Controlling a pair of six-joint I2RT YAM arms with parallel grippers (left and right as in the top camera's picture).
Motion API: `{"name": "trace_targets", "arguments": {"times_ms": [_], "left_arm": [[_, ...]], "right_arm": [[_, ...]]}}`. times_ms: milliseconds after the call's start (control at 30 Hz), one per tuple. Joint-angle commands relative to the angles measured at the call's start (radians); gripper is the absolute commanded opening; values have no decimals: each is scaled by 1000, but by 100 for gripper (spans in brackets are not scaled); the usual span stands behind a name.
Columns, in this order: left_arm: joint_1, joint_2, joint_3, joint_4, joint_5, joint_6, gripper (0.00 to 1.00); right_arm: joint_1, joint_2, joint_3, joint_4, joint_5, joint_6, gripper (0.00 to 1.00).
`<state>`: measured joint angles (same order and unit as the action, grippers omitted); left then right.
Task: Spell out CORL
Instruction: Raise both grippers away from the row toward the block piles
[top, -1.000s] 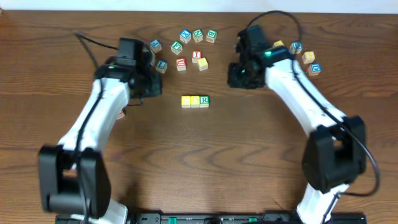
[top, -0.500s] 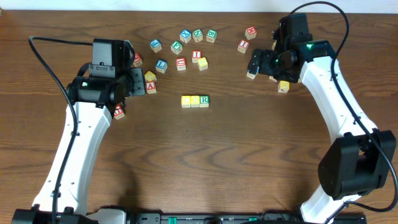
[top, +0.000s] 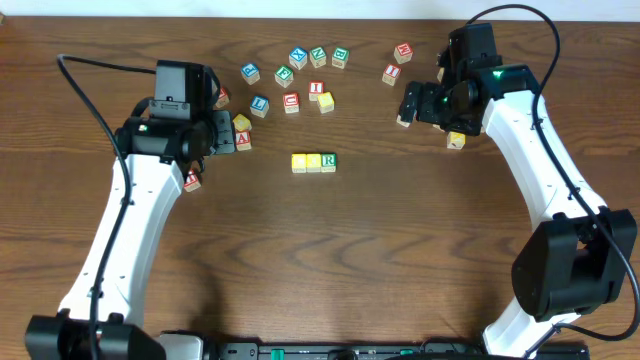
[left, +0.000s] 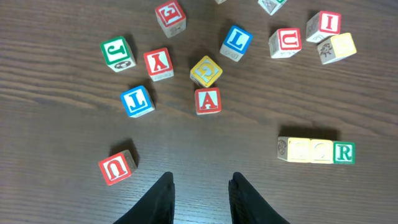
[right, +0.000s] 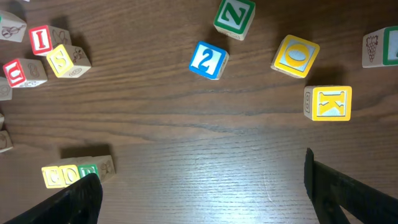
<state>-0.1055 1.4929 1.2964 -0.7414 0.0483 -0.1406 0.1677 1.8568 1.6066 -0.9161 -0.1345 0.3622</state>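
**Item 1. Left hand** (left: 200, 186). Fingers a little apart with nothing between them. It hangs over bare surface (left: 56, 199), off the yellow end of the row of three cubes (left: 316, 151).

**Item 2. Right hand** (right: 199, 180). Fingers spread wide and empty. It is off the row's R end and farther back, well apart from the row.

**Item 3. Row of three cubes.** Two yellow-topped cubes and a green R, touching in a line. The R end is free, and that is judged to be the place for the missing letter.

**Item 4. L cube** (left: 236, 42). Blue letter, lying flat and not held. It sits back from the row's yellow end, ahead of the left hand's fingertips with other cubes between. A yellow cube (left: 205, 70) is just beside it, and a red U cube (left: 285, 42) is near it on the row side.

**Item 5. Second L cube** (left: 137, 101). Also blue. It is farther from the row than the red A cube (left: 207, 99) and has more room around it.

**Hazards, as judged:**
- Fingers lowered around the L cube of item 4 may strike the yellow cube and push both askew, because the gap there is narrow.
- The left hand stands at the wrong end of the row, so carrying a cube to the R end means passing over or around the row, and a low pass could knock it out of line.
- Setting the L down too close could shove the R.
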Motion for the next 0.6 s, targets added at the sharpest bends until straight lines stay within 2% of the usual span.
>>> {"name": "trace_targets", "arguments": {"times_ms": [0,567], "left_arm": [[4,35,17,-5,-15,-42,29],[4,56,17,-2,-8,-64,30]], "right_arm": [[-1,-18,-2,0,1,-23,99],[-2,-18,-2,-1,5,-35,98]]}}
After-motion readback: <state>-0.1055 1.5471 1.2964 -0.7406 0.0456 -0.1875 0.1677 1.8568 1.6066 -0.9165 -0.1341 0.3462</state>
